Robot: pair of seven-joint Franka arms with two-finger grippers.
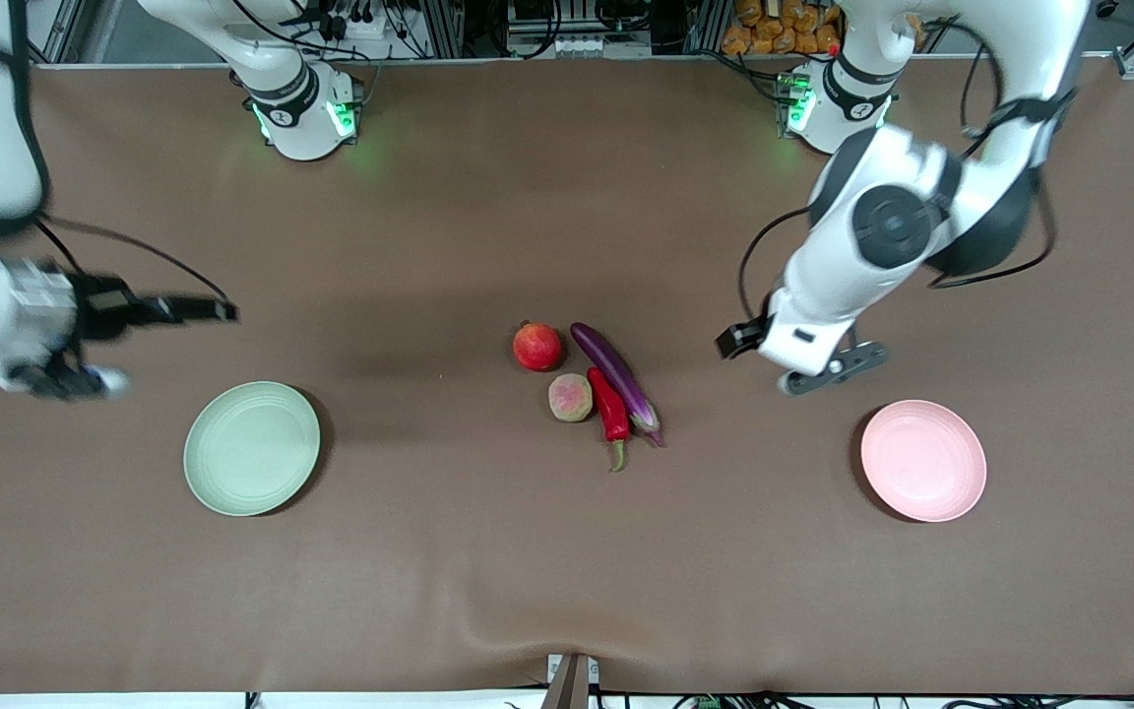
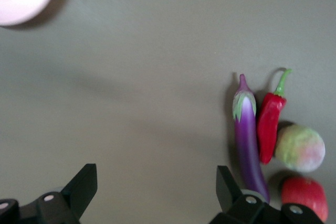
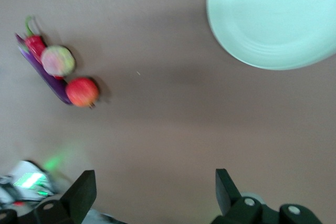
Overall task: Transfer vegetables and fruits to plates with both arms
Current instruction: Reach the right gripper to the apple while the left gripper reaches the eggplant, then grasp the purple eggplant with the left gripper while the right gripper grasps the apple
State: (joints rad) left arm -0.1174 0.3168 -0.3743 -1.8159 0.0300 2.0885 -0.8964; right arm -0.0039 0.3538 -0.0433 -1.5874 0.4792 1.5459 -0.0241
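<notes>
Produce is lying untouched mid-table: you are approaching with both arms. Your left gripper [image 1: 803, 369], fingers spread empty, is hovering near the slim purple eggplant [image 1: 616, 378]; your right gripper [image 1: 75, 379], also spread, is hanging beside the pale green ribbed plate [image 1: 251, 448]. Next, centre over a piece and descend.

I see a brown cloth [image 1: 488, 571] covering the table, slightly rippled at its near edge. Above it stand a metal frame [image 1: 449, 25] and orange items [image 1: 779, 25].

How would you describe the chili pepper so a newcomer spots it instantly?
Find the small cluster of produce mid-table, between the green plate and the pink plate. The chili pepper lies against the long purple eggplant: shorter, glossy red, with a curled green stem.
</notes>
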